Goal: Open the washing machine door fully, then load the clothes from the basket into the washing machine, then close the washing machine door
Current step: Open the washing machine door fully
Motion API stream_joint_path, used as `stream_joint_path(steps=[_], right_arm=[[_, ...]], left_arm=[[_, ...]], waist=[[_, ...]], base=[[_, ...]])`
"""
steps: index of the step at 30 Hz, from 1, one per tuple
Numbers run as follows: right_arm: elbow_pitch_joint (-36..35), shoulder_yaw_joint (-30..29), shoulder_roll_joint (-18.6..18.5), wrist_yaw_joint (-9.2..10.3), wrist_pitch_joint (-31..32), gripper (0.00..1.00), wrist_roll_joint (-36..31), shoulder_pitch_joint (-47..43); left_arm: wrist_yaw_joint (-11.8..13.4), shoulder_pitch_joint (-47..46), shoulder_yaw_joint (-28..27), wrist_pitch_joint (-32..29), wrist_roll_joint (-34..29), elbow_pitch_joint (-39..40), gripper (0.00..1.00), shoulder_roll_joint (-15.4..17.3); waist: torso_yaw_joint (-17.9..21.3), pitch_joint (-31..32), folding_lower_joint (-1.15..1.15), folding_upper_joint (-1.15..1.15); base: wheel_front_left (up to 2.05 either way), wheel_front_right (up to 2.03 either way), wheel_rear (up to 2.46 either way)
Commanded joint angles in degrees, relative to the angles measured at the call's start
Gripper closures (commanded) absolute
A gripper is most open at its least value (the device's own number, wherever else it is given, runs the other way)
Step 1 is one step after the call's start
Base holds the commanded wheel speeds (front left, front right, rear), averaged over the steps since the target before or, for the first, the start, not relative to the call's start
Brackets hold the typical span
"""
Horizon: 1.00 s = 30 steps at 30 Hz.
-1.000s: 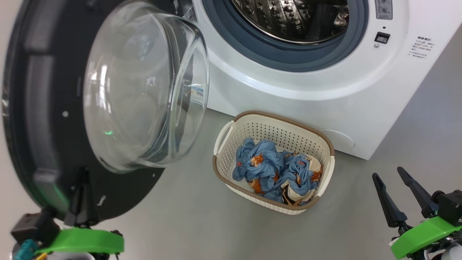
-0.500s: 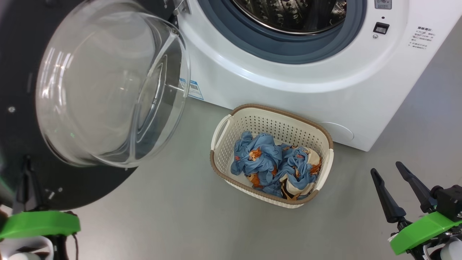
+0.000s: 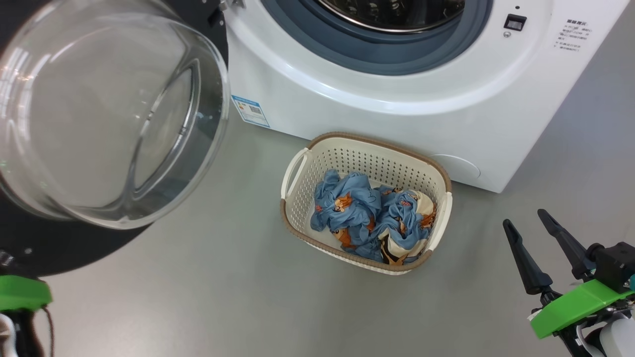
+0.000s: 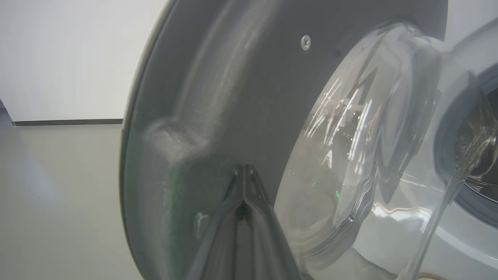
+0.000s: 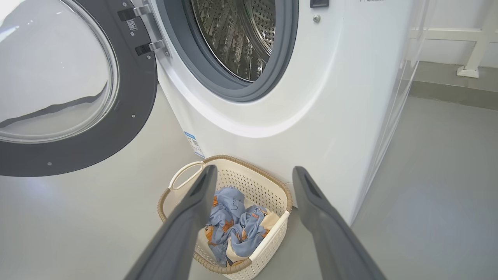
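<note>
The washing machine (image 3: 397,109) stands with its steel drum (image 5: 237,35) exposed. Its door (image 3: 74,253) hangs swung out to the left, the glass porthole (image 3: 109,114) bulging toward me. My left gripper (image 4: 243,168) is shut, its tips resting against the door's dark inner ring (image 4: 241,97); its green mount (image 3: 20,292) shows at the lower left. The basket (image 3: 367,144) sits on the floor before the machine, holding the clothes (image 3: 372,218). My right gripper (image 3: 523,219) is open and empty, to the right of the basket; in the right wrist view it (image 5: 255,170) hovers above the basket (image 5: 249,165) and clothes (image 5: 233,225).
Grey floor (image 3: 238,297) lies around the basket. A blue label (image 3: 250,110) marks the machine's lower left corner. A white wall with a dark baseboard (image 4: 66,122) lies beyond the door. A white frame leg (image 5: 470,70) stands right of the machine.
The door has swung further out to the left, with my left gripper following it. The head camera has shifted a little. The right gripper, basket and clothes stay put.
</note>
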State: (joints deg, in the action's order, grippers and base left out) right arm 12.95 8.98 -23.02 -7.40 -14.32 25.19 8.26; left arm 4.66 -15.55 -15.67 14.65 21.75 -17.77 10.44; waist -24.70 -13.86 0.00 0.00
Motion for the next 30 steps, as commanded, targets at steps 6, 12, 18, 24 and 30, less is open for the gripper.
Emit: stream_joint_path(steps=[6,12,18,24,30], right_arm=[[-1.4,2.2,-0.9,-0.09,-0.7,0.00,0.1,1.7],[-1.5,2.6,-1.0,-0.09,-0.7,0.00,0.1,2.9],[-1.6,2.9,-1.4,-0.09,-0.7,0.00,0.0,4.2],[-1.8,3.5,-2.0,-0.09,-0.7,0.00,-0.1,6.1],[-1.7,4.1,-2.2,-0.09,-0.7,0.00,-0.2,7.3]], left_arm=[[-1.9,-6.2,-7.0,0.3,-1.9,-5.6,1.00,6.4],[-3.7,-10.3,-10.7,0.3,-3.3,-11.1,1.00,9.1],[-5.1,-13.9,-13.5,0.3,-4.8,-15.5,1.00,10.8],[-6.8,-17.9,-16.1,0.3,-6.2,-19.8,1.00,12.8],[-7.7,-21.2,-18.4,0.3,-7.9,-24.3,1.00,14.9]], waist=[[1.2,-2.1,0.00,0.00],[2.2,-3.9,0.00,0.00],[3.0,-6.2,0.00,0.00],[3.9,-8.7,0.00,0.00],[4.7,-10.1,0.00,0.00]], base=[[0.00,0.00,0.00],[0.00,0.00,0.00],[0.00,0.00,0.00],[0.00,0.00,0.00],[0.00,0.00,0.00]])
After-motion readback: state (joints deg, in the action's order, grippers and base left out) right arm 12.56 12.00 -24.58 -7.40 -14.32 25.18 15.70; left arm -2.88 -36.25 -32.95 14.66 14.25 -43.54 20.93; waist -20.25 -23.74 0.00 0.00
